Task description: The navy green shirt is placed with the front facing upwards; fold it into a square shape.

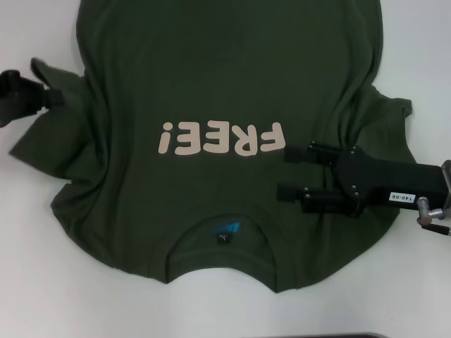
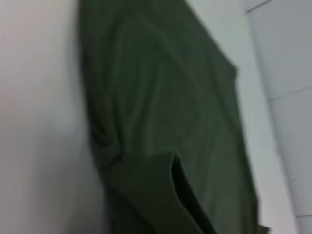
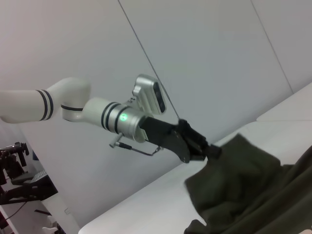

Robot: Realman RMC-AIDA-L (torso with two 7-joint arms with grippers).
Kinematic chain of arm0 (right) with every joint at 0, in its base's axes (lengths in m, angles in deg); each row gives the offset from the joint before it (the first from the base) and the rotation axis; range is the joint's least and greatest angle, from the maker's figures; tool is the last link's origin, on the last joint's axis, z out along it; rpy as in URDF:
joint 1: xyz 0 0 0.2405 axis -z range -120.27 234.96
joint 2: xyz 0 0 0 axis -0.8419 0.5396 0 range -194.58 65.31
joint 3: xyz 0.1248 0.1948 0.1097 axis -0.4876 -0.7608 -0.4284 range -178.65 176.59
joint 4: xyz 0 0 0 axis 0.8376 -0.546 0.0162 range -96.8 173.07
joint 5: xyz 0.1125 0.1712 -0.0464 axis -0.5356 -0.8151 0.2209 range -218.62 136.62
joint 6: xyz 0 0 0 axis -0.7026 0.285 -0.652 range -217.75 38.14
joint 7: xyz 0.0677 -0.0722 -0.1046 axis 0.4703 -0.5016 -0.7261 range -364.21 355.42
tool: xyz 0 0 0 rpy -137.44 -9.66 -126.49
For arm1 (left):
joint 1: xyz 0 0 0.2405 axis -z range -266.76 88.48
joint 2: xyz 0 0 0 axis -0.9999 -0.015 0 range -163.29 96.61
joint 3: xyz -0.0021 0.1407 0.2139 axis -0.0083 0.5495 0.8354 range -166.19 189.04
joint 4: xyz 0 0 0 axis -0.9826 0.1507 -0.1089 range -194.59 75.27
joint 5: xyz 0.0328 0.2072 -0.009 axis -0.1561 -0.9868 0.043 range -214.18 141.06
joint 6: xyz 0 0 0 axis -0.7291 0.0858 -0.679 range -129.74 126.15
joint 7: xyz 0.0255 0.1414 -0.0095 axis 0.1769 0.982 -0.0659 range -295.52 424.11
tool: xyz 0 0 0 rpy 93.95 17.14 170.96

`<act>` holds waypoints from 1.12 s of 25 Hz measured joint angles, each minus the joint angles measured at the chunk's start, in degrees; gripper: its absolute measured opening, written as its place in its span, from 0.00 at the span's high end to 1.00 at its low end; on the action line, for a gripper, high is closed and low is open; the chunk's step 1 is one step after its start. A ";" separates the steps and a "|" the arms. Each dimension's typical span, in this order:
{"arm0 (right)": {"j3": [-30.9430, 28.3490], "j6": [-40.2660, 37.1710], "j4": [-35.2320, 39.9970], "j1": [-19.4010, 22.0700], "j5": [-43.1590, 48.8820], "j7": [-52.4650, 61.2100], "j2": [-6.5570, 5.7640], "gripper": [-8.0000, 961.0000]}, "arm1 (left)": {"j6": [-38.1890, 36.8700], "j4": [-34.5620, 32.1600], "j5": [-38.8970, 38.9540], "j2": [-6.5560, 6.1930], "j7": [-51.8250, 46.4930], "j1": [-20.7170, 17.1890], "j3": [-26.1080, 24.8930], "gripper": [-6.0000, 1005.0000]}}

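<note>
Shirt (image 1: 225, 91) on white table (image 1: 42, 282)

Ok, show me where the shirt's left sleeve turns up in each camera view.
Head view: left sleeve at the left edge, pinched by the left claw.
Left wrist view: sleeve low, opening showing.
Right wrist view: sleeve hanging from that claw.
Shared landmark: white table.

Cream block letters spell "FREE!" across the chest of the navy green shirt (image 1: 232, 91), upside down as seen from the robot's head. A small white sticker (image 1: 399, 198) on the black body of the right claw (image 1: 287, 172) carries dark digits that look like "140-06". The blue-black neck label (image 1: 225, 232) inside the collar is too small to read.
</note>
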 joint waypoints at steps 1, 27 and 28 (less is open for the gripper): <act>0.00 0.04 0.00 -0.03 0.05 0.00 0.00 0.07 | -0.95 0.06 0.69 -0.01 0.42 -0.01 -0.42 0.97; 0.27 0.87 -0.09 -0.38 0.12 -0.04 0.02 0.07 | 1.54 -0.76 4.13 -2.56 -2.81 -1.12 -1.35 0.97; 0.27 0.87 -0.08 -0.38 0.12 -0.04 0.01 0.07 | 1.76 -0.88 4.13 -2.59 -2.84 -1.15 -1.66 0.97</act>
